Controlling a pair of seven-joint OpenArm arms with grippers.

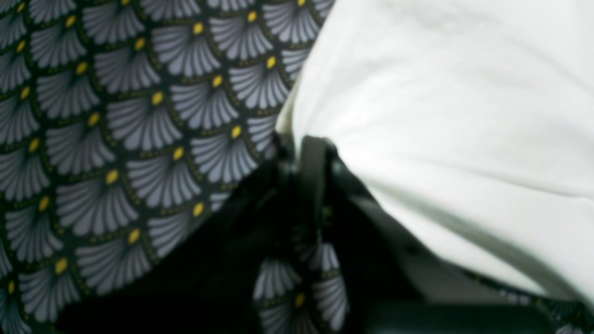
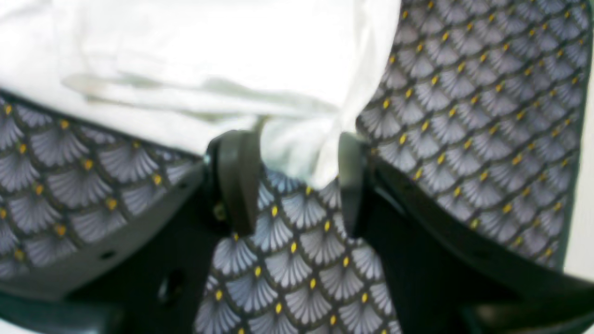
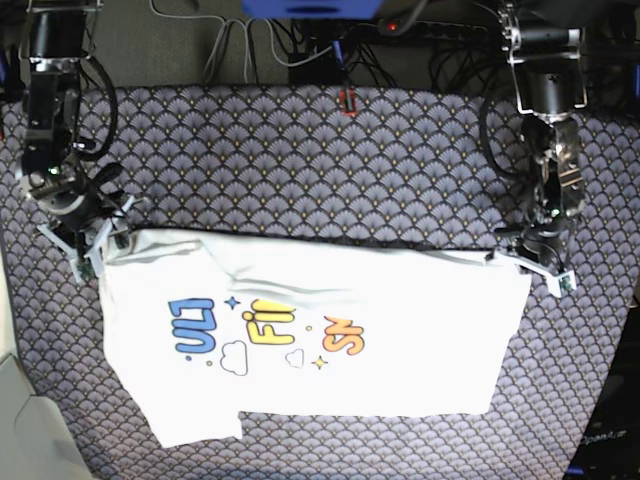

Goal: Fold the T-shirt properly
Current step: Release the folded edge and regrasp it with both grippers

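The T-shirt (image 3: pixel 320 330) lies spread on the desk (image 3: pixel 300 150), which is covered in a fan-patterned cloth, print side up, with its top edge folded over. The left claw (image 1: pixel 297 144) is pressed together, pinching the shirt's white edge at the corner on the base view's right. The right claw (image 2: pixel 290 162) stands spread, a corner of the shirt lying between its fingers (image 2: pixel 236 176).
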